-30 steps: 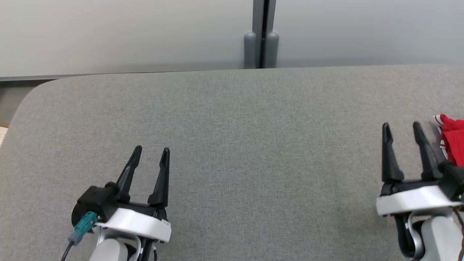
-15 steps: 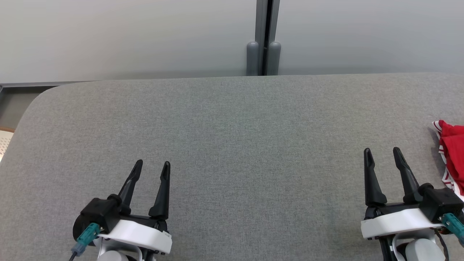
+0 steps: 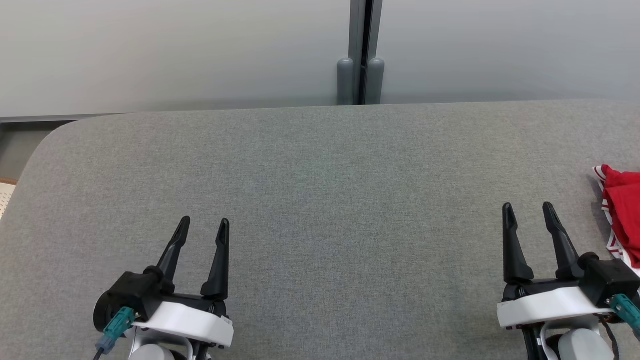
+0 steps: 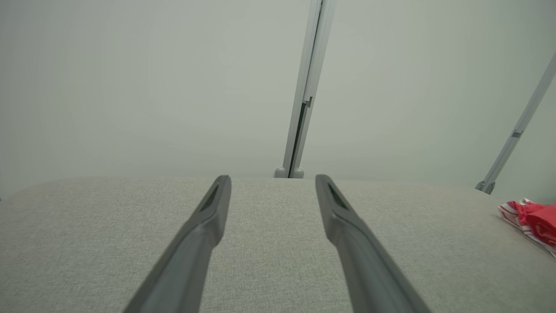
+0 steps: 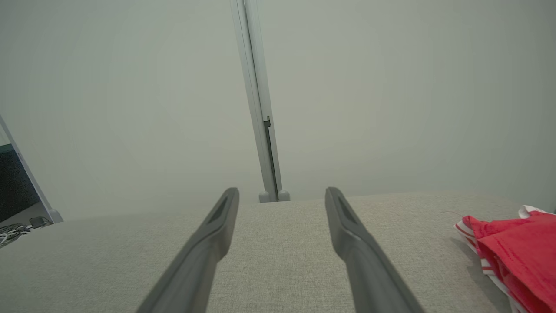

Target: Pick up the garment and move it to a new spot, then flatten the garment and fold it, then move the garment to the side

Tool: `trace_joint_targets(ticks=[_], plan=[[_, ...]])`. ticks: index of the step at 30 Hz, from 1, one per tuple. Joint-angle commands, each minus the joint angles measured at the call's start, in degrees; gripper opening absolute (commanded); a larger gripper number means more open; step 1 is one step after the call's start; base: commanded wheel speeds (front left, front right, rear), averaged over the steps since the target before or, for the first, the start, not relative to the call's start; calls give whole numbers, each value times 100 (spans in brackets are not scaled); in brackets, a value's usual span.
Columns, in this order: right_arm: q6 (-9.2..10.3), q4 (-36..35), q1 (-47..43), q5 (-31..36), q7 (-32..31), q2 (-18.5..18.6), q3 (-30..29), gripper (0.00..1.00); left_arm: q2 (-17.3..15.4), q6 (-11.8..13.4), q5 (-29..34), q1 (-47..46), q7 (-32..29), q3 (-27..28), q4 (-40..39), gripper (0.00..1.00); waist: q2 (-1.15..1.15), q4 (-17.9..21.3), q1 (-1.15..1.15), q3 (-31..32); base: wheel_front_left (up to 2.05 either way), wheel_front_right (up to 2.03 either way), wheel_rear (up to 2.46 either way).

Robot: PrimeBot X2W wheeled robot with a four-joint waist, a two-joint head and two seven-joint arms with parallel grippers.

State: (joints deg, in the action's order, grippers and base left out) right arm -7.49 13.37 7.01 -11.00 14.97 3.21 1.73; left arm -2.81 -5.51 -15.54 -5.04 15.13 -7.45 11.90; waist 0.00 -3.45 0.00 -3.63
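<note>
The garment (image 3: 622, 210) is red with white-and-red striped trim and lies folded at the table's right edge, cut off by the head view's border. It also appears at the far right in the left wrist view (image 4: 532, 219) and in the right wrist view (image 5: 514, 252). My right gripper (image 3: 528, 212) stands open just left of the garment, apart from it, with nothing between its fingers (image 5: 280, 193). Over the table's near left, my left gripper (image 3: 204, 226) is open and empty too (image 4: 273, 180).
The grey fabric-covered table (image 3: 330, 170) has a rounded corner at the far left. A pale wall panel with a grey vertical post (image 3: 361, 50) runs right behind its far edge. A second slanted post (image 4: 517, 130) stands at the right.
The right gripper has drawn back toward me and away from the garment, which stays at the right edge. The head camera also shifted a little. The left gripper barely moved.
</note>
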Motion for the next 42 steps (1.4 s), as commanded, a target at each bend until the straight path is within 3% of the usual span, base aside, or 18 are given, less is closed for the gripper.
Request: trace_joint_targets(ticks=[1, 25, 26, 29, 42], plan=[[1, -10, -37, -20, 28, 14, -1, 100, -23, 11, -22, 18, -3, 55, -2, 100, 0, -2, 0, 2, 0, 0, 0], [1, 25, -5, -52, 28, -7, 28, 100, -21, -55, -299, 71, -3, 268, 46, 100, 0, -51, 0, -41, 0, 0, 0], [0, 25, 0, -20, 0, -15, 38, 0, 0, -49, -288, 35, 1, 242, 53, 0, 0, -51, 0, -41, 0, 0, 0], [0, 128, -47, -94, -33, -31, 41, 0, 18, -50, -366, 108, -19, 235, 164, 0, 0, -49, 0, -39, 0, 0, 0], [0, 109, -48, -1516, -407, -29, -111, 0, -14, -77, -1683, 55, -372, 412, 175, 0, 0, -7, 0, 1, 0, 0, 0]])
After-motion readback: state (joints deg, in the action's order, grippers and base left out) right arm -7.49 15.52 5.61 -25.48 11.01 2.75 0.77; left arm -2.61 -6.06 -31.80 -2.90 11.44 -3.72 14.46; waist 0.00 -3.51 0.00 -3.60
